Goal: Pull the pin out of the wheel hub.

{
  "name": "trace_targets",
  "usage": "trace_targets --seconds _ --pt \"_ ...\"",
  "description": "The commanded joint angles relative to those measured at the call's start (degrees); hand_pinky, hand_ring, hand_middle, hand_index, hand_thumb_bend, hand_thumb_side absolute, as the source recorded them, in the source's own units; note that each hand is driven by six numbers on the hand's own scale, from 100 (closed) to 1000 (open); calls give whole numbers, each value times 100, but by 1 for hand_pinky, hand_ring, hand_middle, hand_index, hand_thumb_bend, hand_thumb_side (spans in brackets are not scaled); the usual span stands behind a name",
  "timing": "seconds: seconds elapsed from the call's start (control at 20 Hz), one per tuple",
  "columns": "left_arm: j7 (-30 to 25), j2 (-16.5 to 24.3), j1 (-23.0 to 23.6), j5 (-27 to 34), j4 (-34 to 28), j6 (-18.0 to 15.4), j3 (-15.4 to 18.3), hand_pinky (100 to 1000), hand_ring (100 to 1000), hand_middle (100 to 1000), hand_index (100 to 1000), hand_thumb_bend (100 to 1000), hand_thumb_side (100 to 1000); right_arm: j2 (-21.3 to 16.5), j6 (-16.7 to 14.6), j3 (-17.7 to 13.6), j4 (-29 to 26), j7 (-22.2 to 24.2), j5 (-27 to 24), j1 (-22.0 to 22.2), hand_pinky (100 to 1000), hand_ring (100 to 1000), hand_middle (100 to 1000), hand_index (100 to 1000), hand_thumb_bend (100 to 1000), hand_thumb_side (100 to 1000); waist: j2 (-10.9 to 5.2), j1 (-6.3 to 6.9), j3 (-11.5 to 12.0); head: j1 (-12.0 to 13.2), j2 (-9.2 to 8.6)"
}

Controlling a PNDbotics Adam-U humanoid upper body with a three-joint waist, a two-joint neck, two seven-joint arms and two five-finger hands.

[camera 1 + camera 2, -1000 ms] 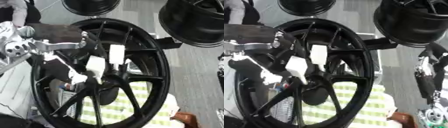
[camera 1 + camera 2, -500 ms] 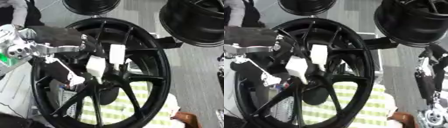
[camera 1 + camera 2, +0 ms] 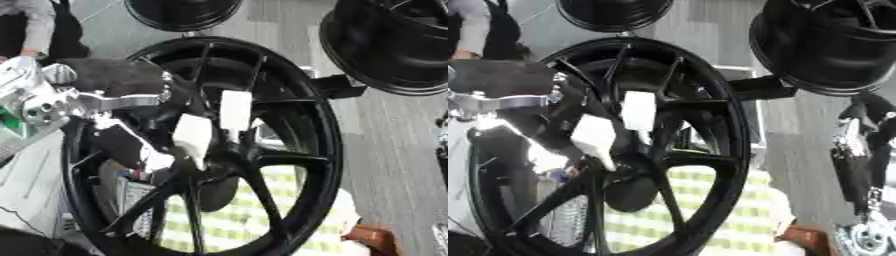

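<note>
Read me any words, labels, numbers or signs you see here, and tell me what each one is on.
No text can be read in either view.
The two white tags on the spokes of the black wheel show blank faces.
The small coloured item behind the spokes, low on the left, may carry print, but it is too blurred to read.
The other wheels at the top show no markings.
</note>
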Motion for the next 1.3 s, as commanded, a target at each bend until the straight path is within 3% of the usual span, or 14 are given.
trace_targets --seconds 0.05,0.3,0.7,0.95,1.3 --pt "45 54 -40 -39 -57 68 82 820 751 711 874 271 524 -24 11 4 -101 6 -13 -29 685 811 699 790 100 648 -76 10 -7 28 -82" --pt "-26 15 -42 -47 -57 111 47 818 746 699 874 284 560 -17 11 14 -101 11 -16 -46 685 811 699 790 100 646 -51 6 -16 44 -108" --pt "-104 -40 -37 -139 -57 236 15 777 706 654 848 265 511 7 5 17 -101 -8 -14 -61 685 811 699 790 100 650 -23 7 -35 55 -136" --pt "-23 -93 -43 -58 -57 378 8 746 672 623 821 162 485 26 11 19 -101 -18 -17 -62 685 811 700 790 100 651 -16 4 -42 59 -150" --pt "56 -128 -13 29 -57 545 -29 711 627 587 766 100 471 47 8 17 -101 -29 -15 -66 685 812 700 790 100 651 -8 -3 -52 64 -163"
